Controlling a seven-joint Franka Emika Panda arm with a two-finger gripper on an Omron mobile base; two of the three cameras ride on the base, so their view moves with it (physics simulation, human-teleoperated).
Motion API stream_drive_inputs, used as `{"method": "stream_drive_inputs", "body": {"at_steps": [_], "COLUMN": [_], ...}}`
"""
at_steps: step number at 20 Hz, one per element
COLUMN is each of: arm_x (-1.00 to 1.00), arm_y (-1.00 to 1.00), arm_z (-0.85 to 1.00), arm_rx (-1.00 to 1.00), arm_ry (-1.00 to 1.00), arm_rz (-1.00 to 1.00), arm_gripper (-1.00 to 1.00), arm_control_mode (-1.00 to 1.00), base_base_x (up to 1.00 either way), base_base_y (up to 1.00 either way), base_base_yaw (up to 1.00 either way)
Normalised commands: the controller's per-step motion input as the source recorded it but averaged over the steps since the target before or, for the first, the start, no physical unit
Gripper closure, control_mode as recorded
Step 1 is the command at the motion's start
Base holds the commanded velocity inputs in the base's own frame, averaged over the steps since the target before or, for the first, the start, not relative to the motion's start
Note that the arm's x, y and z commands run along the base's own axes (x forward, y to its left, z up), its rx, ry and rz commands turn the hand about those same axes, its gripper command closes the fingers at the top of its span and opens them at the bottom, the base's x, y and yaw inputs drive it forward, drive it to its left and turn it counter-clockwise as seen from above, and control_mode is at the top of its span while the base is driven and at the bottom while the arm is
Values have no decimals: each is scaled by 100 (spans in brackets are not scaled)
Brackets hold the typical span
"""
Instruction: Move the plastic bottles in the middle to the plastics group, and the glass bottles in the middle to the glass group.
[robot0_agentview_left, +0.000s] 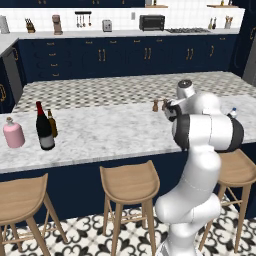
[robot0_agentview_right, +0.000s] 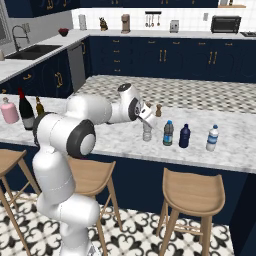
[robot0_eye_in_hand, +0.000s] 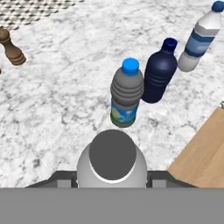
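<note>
Far to the left of the navy bottle (robot0_agentview_right: 184, 136), at the other end of the counter (robot0_agentview_right: 115, 142), the pink bottle (robot0_agentview_right: 9, 111), the wine bottle (robot0_agentview_right: 26, 111) and the brown beer bottle (robot0_agentview_right: 39, 106) stand close together, so the glass side looks settled to me. Nearer, two places left of the navy bottle, my gripper's fingers stand wide apart on either side of the clear bottle (robot0_agentview_right: 147, 132), near the cap from above. The dark teal bottle (robot0_agentview_right: 168, 133) stands upright just left of the navy bottle, between it and mine. To do this step well I should make sure of the grip, lift straight up until my bottle's base is clear of that blue cap, carry it over or behind the row, and set it down upright close to the navy bottle or the blue-labelled water bottle (robot0_agentview_right: 212, 138) just to its right, without nudging either. In the hand view the grey cap (robot0_eye_in_hand: 112, 153) hides where the pads sit, so I can't judge how centred they are. The pale label is also too small to read.
</note>
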Motion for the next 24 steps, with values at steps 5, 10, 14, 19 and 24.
{"method": "stream_drive_inputs", "body": {"at_steps": [5, 10, 14, 19, 24], "arm_x": [13, 0, 0, 5, 20], "arm_y": [-1, -12, -4, 0, 0], "arm_z": [0, -21, -41, -28, 5], "arm_rx": [-1, 0, 0, -2, -6], "arm_ry": [3, 0, 0, 0, 0], "arm_rz": [-7, -4, -4, -5, -5], "arm_gripper": [100, 100, 100, 100, 100], "arm_control_mode": [-100, -100, -100, -100, -100], "base_base_x": [0, 0, 0, 0, 0], "base_base_y": [0, 0, 0, 0, 0], "base_base_yaw": [0, 0, 0, 0, 0]}}
